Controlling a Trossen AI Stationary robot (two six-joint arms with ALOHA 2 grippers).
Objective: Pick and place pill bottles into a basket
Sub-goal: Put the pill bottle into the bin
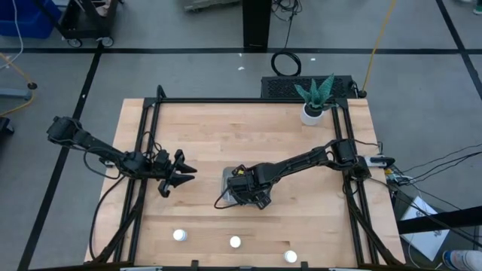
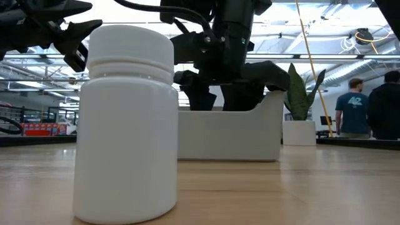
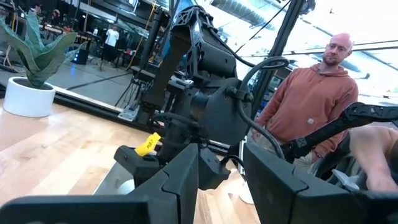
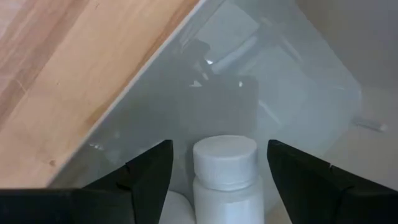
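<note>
Pill bottle between right gripper's spread fingers (inside basket).

Your robot wore matte black throughout: both arms were slim, segmented links joined by bulkier rounded joint housings, with thin black cables looping loosely alongside them. The left tool ended in two flat, tapering fingers with bevelled edges, like broad dark blades. The right tool had the same angular black fingers, their inner faces plain and smooth. On the right arm's wrist you could see a small yellow tag with dark print too small to read, and a thick black hose curved up over its rounded motor housing.
</note>
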